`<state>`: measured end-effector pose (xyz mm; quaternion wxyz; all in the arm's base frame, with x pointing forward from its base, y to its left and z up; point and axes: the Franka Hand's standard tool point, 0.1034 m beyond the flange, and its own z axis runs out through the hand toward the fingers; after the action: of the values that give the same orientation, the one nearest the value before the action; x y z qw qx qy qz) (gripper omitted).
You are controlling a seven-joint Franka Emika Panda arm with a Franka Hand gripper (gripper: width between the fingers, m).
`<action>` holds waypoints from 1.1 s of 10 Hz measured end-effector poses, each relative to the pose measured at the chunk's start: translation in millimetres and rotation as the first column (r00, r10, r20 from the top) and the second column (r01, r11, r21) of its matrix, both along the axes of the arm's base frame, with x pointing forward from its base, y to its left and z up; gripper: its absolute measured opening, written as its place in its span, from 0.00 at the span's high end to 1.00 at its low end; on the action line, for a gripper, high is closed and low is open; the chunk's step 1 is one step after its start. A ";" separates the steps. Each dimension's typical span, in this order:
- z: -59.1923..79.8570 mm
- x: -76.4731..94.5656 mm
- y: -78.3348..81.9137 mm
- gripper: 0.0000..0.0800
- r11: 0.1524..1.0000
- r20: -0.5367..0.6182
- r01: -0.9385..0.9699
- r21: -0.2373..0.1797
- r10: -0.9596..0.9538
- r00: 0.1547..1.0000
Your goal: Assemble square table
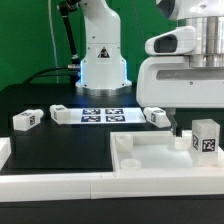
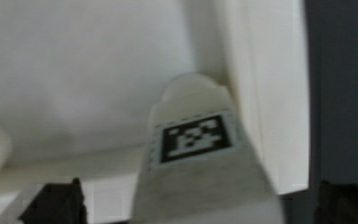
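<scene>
The white square table top (image 1: 140, 160) lies at the front right of the black table. One white tagged leg (image 1: 205, 138) stands upright at its near right corner. My gripper (image 1: 193, 138) hangs over that leg with one dark finger (image 1: 176, 131) showing beside it. In the wrist view the leg (image 2: 197, 140) lies between the two fingertips (image 2: 60, 203) with a gap on each side, above the top's white surface (image 2: 87, 80). The gripper (image 2: 202, 205) is open. Three more legs lie loose on the table: far left (image 1: 27, 119), left of centre (image 1: 60, 113) and right of centre (image 1: 155, 117).
The marker board (image 1: 95, 115) lies flat in front of the robot base (image 1: 102, 65). A long white border bar (image 1: 50, 185) runs along the front edge and another (image 1: 4, 150) along the exterior view's left.
</scene>
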<state>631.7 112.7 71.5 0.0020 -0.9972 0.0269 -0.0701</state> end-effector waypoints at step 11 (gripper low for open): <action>-0.7 -1.7 -10.2 0.64 0.844 -0.070 0.535 0.029 -0.532 0.844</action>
<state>630.0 102.4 70.8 0.0051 -0.9517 0.3047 -0.0378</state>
